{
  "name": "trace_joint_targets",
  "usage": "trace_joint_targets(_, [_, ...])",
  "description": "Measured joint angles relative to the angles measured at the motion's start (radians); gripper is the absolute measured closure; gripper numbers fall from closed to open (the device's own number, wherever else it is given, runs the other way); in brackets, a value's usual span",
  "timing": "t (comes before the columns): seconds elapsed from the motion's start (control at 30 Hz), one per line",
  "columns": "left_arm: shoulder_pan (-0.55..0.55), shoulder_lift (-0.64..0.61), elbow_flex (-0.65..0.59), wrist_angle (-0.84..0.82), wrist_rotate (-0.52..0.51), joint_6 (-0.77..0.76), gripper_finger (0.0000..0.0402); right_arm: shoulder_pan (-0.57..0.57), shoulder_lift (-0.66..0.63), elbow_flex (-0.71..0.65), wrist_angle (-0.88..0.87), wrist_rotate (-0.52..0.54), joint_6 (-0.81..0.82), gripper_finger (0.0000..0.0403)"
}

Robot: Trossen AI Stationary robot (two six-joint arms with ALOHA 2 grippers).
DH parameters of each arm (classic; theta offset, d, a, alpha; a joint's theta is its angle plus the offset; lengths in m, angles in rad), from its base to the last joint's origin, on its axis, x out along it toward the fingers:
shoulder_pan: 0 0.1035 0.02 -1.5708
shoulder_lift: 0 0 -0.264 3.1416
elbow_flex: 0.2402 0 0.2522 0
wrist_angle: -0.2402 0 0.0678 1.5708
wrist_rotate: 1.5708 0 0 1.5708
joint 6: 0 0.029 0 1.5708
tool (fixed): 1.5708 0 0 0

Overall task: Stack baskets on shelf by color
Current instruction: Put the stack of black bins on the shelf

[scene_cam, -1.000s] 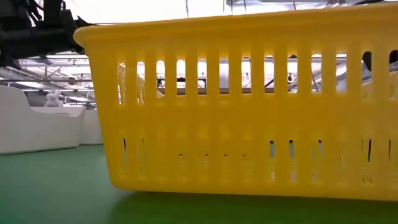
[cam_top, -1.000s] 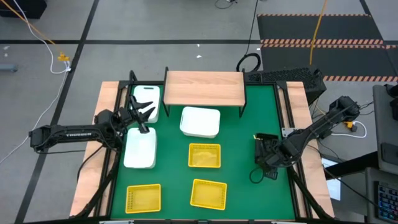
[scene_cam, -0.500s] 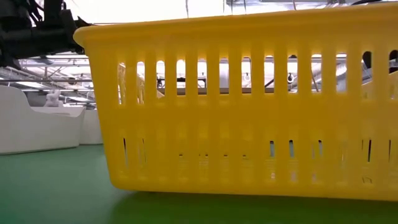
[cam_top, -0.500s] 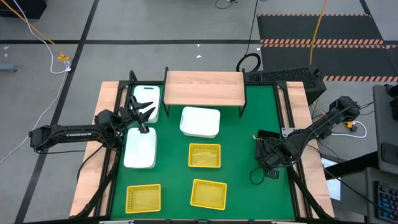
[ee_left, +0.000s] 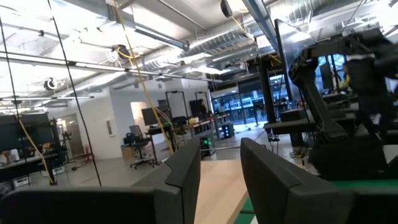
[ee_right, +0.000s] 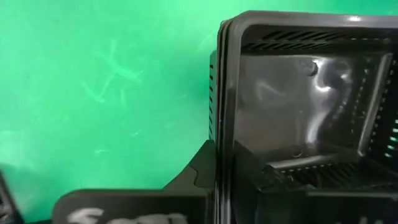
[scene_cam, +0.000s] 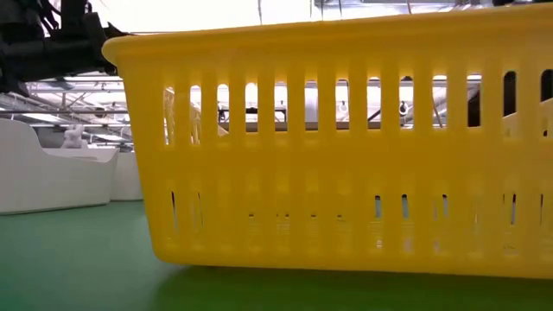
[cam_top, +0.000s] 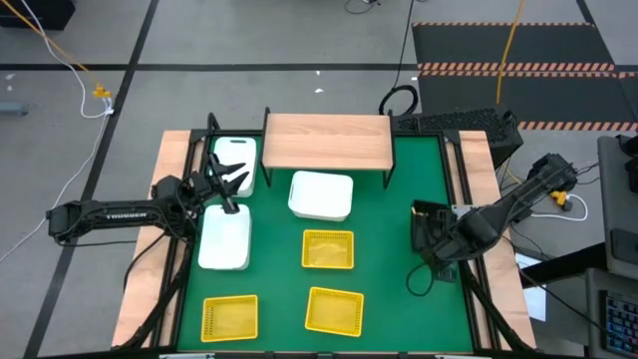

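At the table's right edge my right gripper [cam_top: 431,239] [ee_right: 225,163] is shut on a black basket [cam_top: 429,221] [ee_right: 298,93]; the doubled rim lines suggest two nested ones. My left gripper [cam_top: 227,189] [ee_left: 221,168] hovers open and empty over the left side, between two white baskets [cam_top: 232,165] [cam_top: 224,239]. A third white basket [cam_top: 321,194] sits on the mat in front of the wooden shelf [cam_top: 327,140]. Three yellow baskets [cam_top: 328,249] [cam_top: 334,309] [cam_top: 230,317] rest on the mat nearer the front. One of them [scene_cam: 346,147] fills the low view. My right gripper has the black basket's side wall just below its rim [ee_right: 222,124] between its fingers, one finger [ee_right: 202,168] outside and one [ee_right: 264,177] inside. The fingers point almost straight down. The basket is off the mat.
The shelf's black legs [cam_top: 389,175] stand on the green mat [cam_top: 389,299]. A bare strip of mat lies between the yellow baskets and the black one. Wooden table borders [cam_top: 493,170] run along both sides.
My right gripper has shut on the black basket's wall, and the right arm has drawn a little toward the table's far edge. The left arm and the white and yellow baskets stay where they were.
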Motion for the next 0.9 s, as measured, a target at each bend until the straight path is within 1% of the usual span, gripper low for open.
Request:
trace_joint_targets(0.17, [0.000, 0.000, 0.000, 0.001, 0.000, -0.001, 0.0284, -0.028, 0.000, 0.120, -0.143, 0.142, -0.050, 0.0391])
trace_joint_targets(0.27, [0.000, 0.000, 0.000, 0.002, 0.000, -0.001, 0.0284, -0.073, 0.000, 0.165, -0.204, 0.266, -0.126, 0.0391])
trace_joint_targets(0.4, [0.000, 0.000, 0.000, 0.009, 0.000, -0.003, 0.0284, -0.175, 0.000, 0.193, -0.176, 0.444, -0.348, 0.0391])
trace_joint_targets(0.5, [0.000, 0.000, 0.000, 0.010, 0.000, -0.003, 0.0284, -0.288, 0.007, 0.200, -0.068, 0.528, -0.580, 0.0391])
trace_joint_targets(0.57, [0.000, 0.000, 0.000, 0.015, 0.000, -0.005, 0.0284, -0.373, 0.012, 0.206, 0.064, 0.533, -0.753, 0.0391])
trace_joint_targets(0.6, [0.000, 0.000, 0.000, 0.018, 0.000, -0.007, 0.0284, -0.418, 0.013, 0.207, 0.137, 0.519, -0.833, 0.0391])
trace_joint_targets(0.7, [0.000, 0.000, 0.000, 0.028, 0.000, -0.007, 0.0284, -0.557, 0.011, 0.209, 0.325, 0.435, -1.057, 0.0391])
trace_joint_targets(0.8, [0.000, 0.000, 0.000, 0.029, 0.000, -0.007, 0.0284, -0.693, 0.015, 0.209, 0.431, 0.345, -1.197, 0.0391])
trace_joint_targets(0.9, [0.000, 0.000, 0.000, 0.029, 0.000, -0.007, 0.0284, -0.826, 0.027, 0.209, 0.478, 0.277, -1.277, 0.0391])
